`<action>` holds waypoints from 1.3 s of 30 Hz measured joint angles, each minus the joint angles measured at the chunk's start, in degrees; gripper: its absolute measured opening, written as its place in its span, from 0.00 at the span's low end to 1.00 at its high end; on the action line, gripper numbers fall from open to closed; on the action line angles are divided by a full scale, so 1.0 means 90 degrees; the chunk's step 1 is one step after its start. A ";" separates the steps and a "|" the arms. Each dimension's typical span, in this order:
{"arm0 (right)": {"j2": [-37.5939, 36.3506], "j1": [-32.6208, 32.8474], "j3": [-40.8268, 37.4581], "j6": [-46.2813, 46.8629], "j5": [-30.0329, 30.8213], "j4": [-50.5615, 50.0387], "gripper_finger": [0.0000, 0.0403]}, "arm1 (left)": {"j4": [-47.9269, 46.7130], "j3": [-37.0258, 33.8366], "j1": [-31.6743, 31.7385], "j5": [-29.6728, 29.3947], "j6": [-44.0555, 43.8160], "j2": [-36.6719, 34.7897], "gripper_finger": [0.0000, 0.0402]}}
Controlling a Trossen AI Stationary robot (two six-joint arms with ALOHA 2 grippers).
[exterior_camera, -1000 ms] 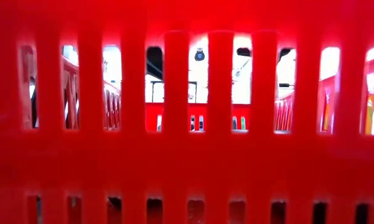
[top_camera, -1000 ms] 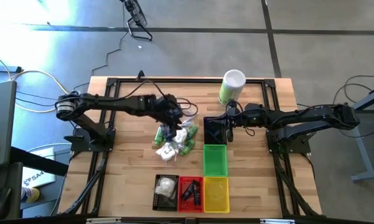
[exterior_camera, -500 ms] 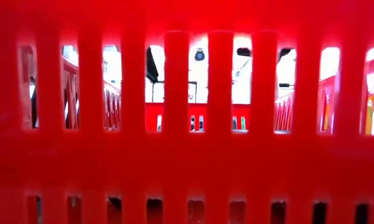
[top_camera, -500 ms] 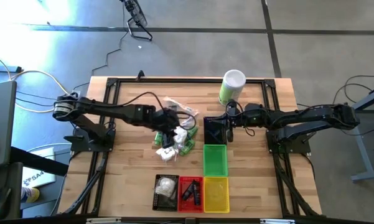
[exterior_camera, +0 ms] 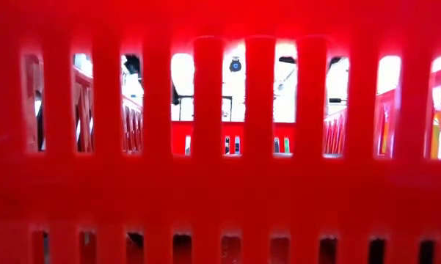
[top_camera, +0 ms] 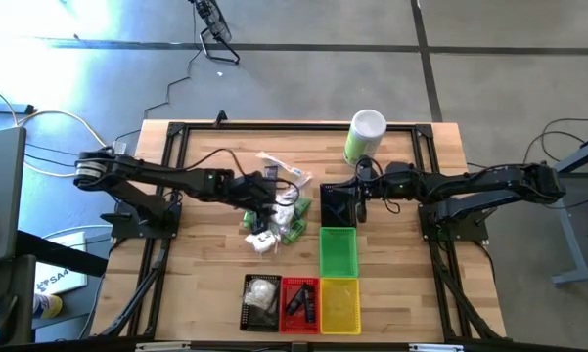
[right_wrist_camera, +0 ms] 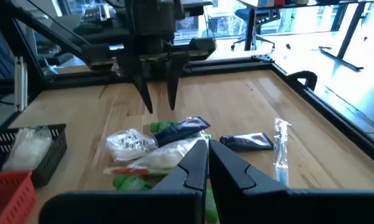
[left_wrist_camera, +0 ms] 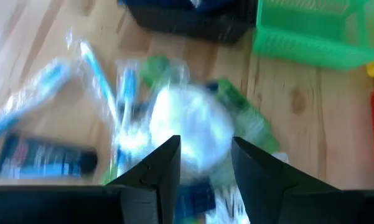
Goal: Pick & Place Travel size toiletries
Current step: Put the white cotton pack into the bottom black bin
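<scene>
Left gripper (top_camera: 264, 198) half spread and empty, poised just above left edge of toiletry pile (top_camera: 274, 220) mid-table, white pouch (left_wrist_camera: 190, 127) straight ahead between fingers with green bottle (left_wrist_camera: 243, 118) slanting off beyond; right gripper (top_camera: 360, 202) pressed together, idle over black basket (top_camera: 337, 203), plainly the farther arm.

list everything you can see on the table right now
toiletries pile: several, white pouches, green bottles, dark blue tubes, table centre
clear-wrapped sticks: a few, beside the pile
canister: one, green and white, far edge
black baskets: two, one centre, one in the near row holding a white pouch
green basket: one, centre
red basket: one, near row
yellow basket: one, near row
left claw: open, above the pile
right claw: shut, over the centre black basket
</scene>
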 joint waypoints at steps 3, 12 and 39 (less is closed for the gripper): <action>0.0000 -0.0001 -0.0002 0.0000 0.0069 0.0068 0.02 | 0.0009 -0.0291 -0.0002 -0.0112 -0.0189 -0.0408 0.34; 0.0000 -0.0001 -0.0002 0.0029 0.0339 0.0155 0.02 | 0.0520 -0.1159 -0.0002 -0.0306 0.0148 -0.1472 0.34; 0.0000 -0.0001 -0.0002 0.0002 0.0312 -0.0062 0.02 | 0.1266 -0.1206 0.0000 -0.0260 0.0799 -0.0910 0.34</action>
